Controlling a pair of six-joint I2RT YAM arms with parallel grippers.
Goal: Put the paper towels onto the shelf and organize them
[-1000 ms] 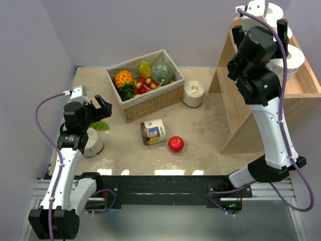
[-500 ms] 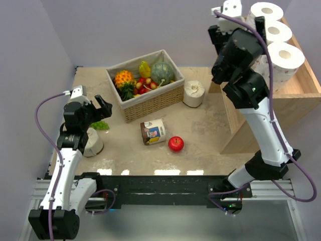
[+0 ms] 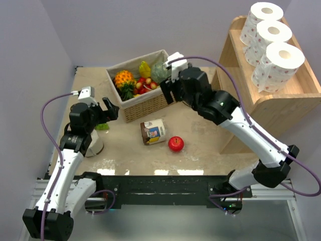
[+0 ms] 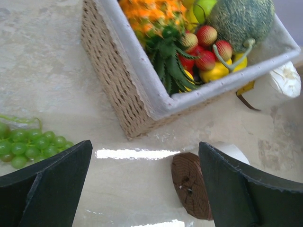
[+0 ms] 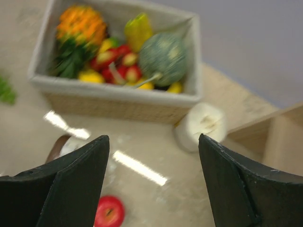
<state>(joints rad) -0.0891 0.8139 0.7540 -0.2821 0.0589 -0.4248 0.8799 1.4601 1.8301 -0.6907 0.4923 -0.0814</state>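
- left gripper (image 4: pixel 145 151): jaws wide apart, empty; green grapes (image 4: pixel 28 144) nearby;
- plain cream package (image 3: pixel 94 143) upright beside the left arm;
- jar (image 3: pixel 154 131) on its side; label writing unreadable;
- right gripper (image 5: pixel 152 142): jaws apart, empty, near the wicker basket (image 3: pixel 150 103); another cream package (image 5: pixel 202 125) just beside the basket;
- three pink-dotted rolls (image 3: pixel 271 35) in a row on the shelf (image 3: pixel 296 95), top tier

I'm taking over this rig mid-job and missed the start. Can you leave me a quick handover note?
Left fingers: open, empty, near the grapes.
Right fingers: open, empty, facing the basket.
Done: three rolls lined up on the shelf top.
Left to do: nothing more to shelve.
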